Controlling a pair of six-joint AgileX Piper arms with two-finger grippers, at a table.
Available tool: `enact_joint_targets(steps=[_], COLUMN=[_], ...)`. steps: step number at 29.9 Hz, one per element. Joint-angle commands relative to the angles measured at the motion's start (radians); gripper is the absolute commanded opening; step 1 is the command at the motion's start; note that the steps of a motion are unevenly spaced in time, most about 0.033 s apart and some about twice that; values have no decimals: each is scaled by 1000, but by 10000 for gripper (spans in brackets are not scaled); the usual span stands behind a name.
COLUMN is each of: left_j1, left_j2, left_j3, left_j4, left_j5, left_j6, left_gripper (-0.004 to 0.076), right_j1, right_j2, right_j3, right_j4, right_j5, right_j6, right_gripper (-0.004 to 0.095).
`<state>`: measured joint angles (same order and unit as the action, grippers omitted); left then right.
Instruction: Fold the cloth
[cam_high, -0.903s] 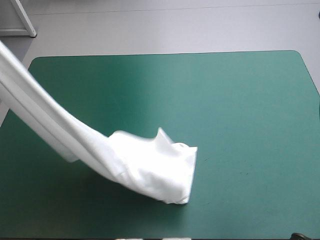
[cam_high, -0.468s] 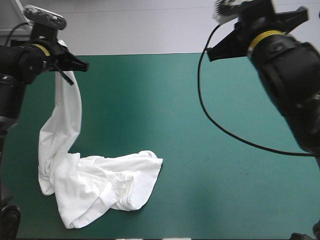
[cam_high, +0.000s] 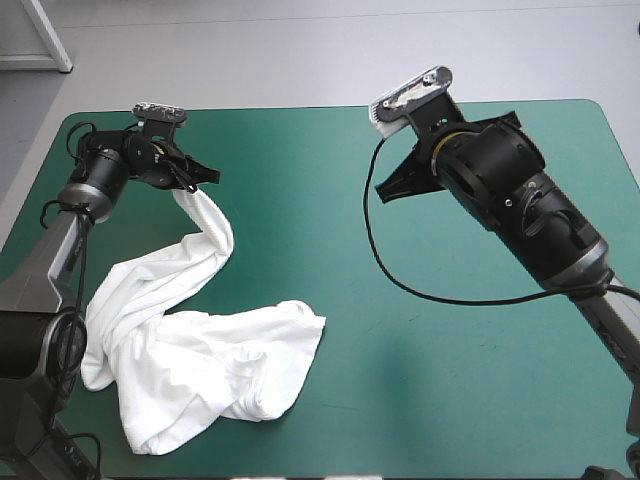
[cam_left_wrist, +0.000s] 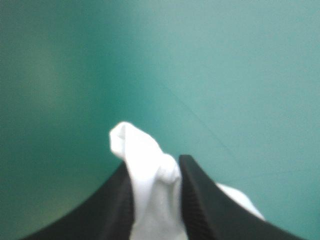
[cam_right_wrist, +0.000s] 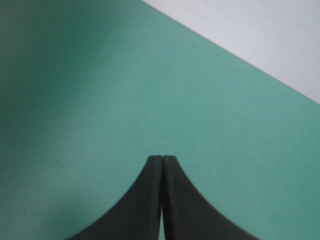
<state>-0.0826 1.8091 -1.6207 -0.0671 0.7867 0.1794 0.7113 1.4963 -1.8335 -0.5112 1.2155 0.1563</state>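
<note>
High view: two arms over the table's teal-green cover. The left arm enters along the table's left edge and runs toward the far-left corner; its wrist turns inward toward the table's middle, so that the left gripper sits near that corner, raised a little off the cover. The white T-shirt lies mostly as a crumpled heap on the near-left part of the table; one narrow, twisted band of it climbs from the heap to the left gripper and ends there. The right arm enters from the near-right side and stretches diagonally across the table; the right gripper is over the far middle of the cover, well apart from the T-shirt.

Left wrist view: the left gripper is opening around the T-shirt; its black fingers stand partly open with the white cloth between them (a small rounded fold pokes out past the tips); bare cover lies ahead.

Right wrist view: the right gripper is clenched on nothing, its two fingers meeting in one pointed arch; bare cover lies under and ahead of it, with an edge of the table visible beyond.
</note>
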Motion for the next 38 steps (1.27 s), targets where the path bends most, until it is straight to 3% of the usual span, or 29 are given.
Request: enact_joint_targets(steps=[1,3,4,10,14,23,29,38], left_j1=[1,1,1,1,1,1,15,71], left_j2=[-30,-28,-30,-79,-146,-420,-516,-402], left_j3=[-31,-41,-52,-174,-141,336,564,739], left_j4=[20,56,67,130,183,185,217,178], left_j5=[-79,-61,-33,281,505,476,262,-10], left_j6=[1,-5,-16,-81,-108,-152,-244,-280], left_gripper=[512,676,708,659,617,617,617,617], right_j1=[-8,-8,-8,-8,-8,-8,-8,-8], right_j2=[-83,-118,-134,-248,-323,-391,-397,-467], right_j3=[47,100,122,273,364,409,410,413], right_j4=[19,22,20,9,-22,-50,20,84], right_j5=[-60,-72,-74,-74,-106,-144,-132,-66], right_j6=[-10,1,6,28,67,85,54,26], right_gripper=[-15,-15,-15,-15,-15,-15,-18,-18])
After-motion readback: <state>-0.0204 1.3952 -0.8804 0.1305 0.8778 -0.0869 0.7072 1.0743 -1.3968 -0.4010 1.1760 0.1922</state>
